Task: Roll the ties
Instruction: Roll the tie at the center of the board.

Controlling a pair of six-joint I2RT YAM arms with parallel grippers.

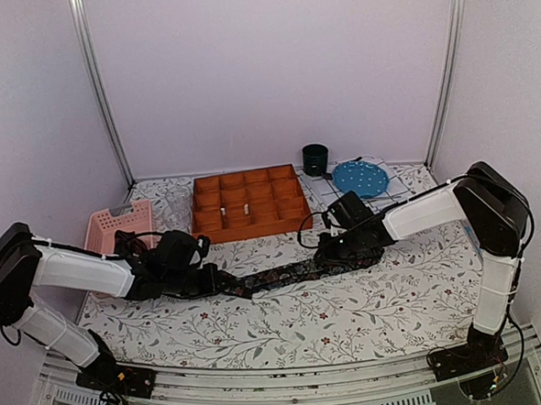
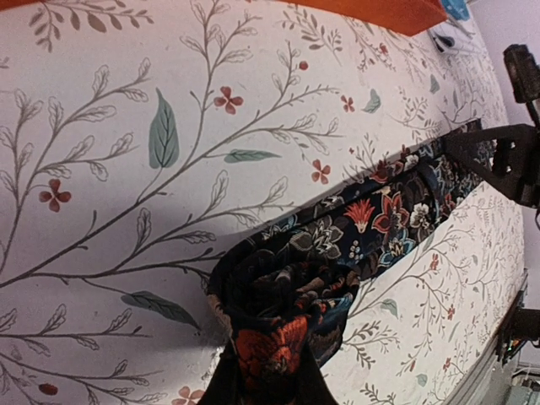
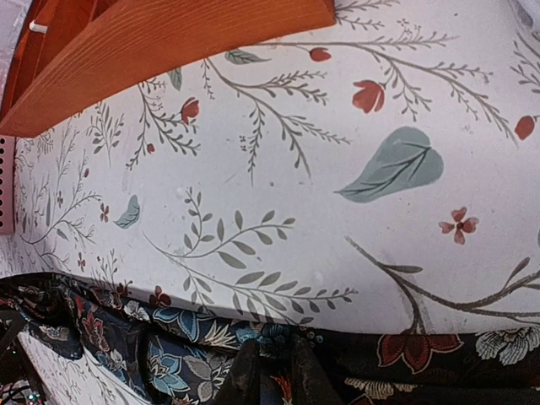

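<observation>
One dark floral tie (image 1: 275, 276) lies stretched across the flowered tablecloth between my two grippers. Its left end is wound into a small roll (image 2: 278, 295), and my left gripper (image 2: 266, 371) is shut on that roll from below in the left wrist view. From the roll, the flat tie (image 2: 371, 215) runs up and to the right. My left gripper (image 1: 211, 278) sits at the tie's left end and my right gripper (image 1: 333, 252) partway along it. In the right wrist view, my right gripper (image 3: 272, 375) pinches the tie (image 3: 169, 363) at its edge, with fabric bunched between the fingers.
An orange compartment tray (image 1: 249, 202) stands just behind the tie, and its edge shows in the right wrist view (image 3: 169, 42). A pink basket (image 1: 120, 221) is at the back left. A dark cup (image 1: 316, 158) and a blue dotted plate (image 1: 358, 177) stand at the back right.
</observation>
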